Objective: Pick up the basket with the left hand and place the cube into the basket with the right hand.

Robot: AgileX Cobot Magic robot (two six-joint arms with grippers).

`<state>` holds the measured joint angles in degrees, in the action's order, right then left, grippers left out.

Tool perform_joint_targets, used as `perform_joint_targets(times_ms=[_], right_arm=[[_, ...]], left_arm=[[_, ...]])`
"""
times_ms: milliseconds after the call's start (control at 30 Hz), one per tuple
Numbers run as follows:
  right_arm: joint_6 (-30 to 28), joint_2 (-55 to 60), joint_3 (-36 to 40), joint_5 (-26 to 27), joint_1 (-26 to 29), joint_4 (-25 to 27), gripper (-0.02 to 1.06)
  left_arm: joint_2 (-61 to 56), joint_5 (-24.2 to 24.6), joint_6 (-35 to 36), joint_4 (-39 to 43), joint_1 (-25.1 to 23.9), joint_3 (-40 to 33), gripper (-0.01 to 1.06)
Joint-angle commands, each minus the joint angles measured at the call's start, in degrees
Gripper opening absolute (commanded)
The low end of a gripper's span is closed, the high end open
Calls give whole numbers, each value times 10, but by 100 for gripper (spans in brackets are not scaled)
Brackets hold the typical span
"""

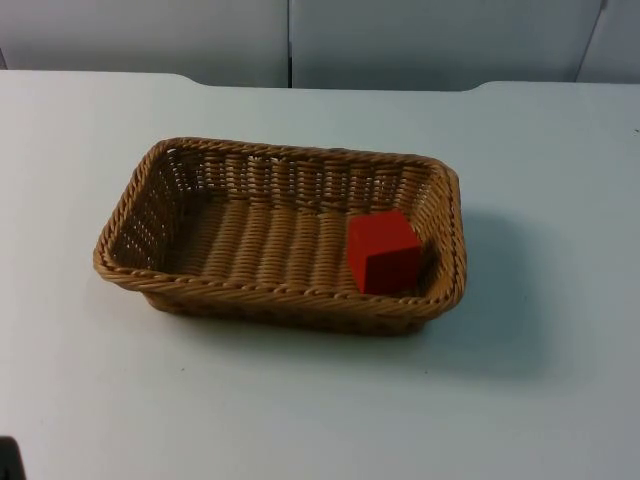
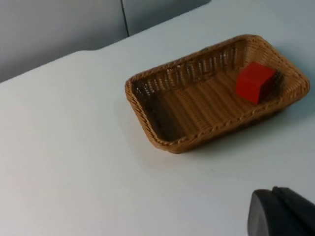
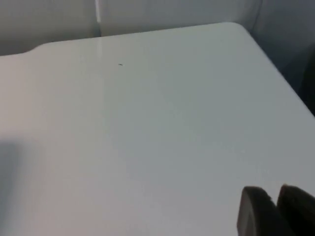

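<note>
The basket [image 1: 150,215] sits flat on the white table [image 1: 560,400], set nearer the far edge by the grey partition wall [image 1: 420,40] than the near one, and the red cube [image 1: 382,251] lies inside it, tucked into the corner at the basket's right end, close against the right wall and the near wall. So the cube is in; judging by that, the placing looks done, with the basket resting on the tabletop rather than lifted.

Both arms are drawn back and wait. The left gripper [image 2: 283,214] hangs above bare tabletop, well apart from the basket, looking across at its near long side; whether its fingers are spread or pressed together, I cannot tell. The right gripper [image 3: 275,211] hovers over plain table toward the far right corner, gripping nothing that I can see, and its spread can't be told either.

Now the stuff itself: the basket is tan woven wicker, rectangular with rounded corners, a braided rim, open-weave walls that flare outward, and a ribbed floor. The cube is matte, sharp-edged, uniformly red, and looks solid. The tabletop is smooth and pale.
</note>
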<state>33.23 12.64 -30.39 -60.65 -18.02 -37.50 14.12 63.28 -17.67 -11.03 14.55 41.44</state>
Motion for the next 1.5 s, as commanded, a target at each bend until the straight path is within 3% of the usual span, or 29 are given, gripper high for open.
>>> perform_joint_targets(times_ms=[0, 267, 433, 467, 600, 633, 733, 833, 1033, 1333, 1467], right_arm=[[-2, -4, 3, -8, 4, -11, 13], [-24, -4, 7, 23, 4, 28, 13], [-80, -4, -1, 13, 4, 149, 13], [-80, -4, -1, 13, 4, 149, 13], [-176, -4, -3, 13, 4, 277, 13], [-176, -4, -3, 13, 4, 277, 13], [-244, -6, -3, 4, 4, 339, 13], [-263, -14, 3, -18, 4, 348, 13], [-308, -69, 11, -12, 2, 381, 13], [-307, -126, 11, -9, 2, 394, 13], [-306, -126, 11, -8, 56, 393, 13]], left_arm=[[-3, 12, 10, 11, 13, -2, 0], [-51, -26, 33, 26, 12, -82, 0], [-138, -21, 66, 32, 12, -109, 0], [-138, -21, 66, 32, 12, -109, 0], [-141, 0, 90, 51, 12, -110, 0], [-141, 0, 90, 51, 12, -110, 0], [-141, 0, 91, 56, 12, -112, 0], [-141, -3, 91, 56, 12, -113, 0], [-141, -7, 91, 56, 12, -115, 0], [-141, -9, 91, 56, 12, -115, 0], [-141, -9, 91, 57, 12, -115, 0]])
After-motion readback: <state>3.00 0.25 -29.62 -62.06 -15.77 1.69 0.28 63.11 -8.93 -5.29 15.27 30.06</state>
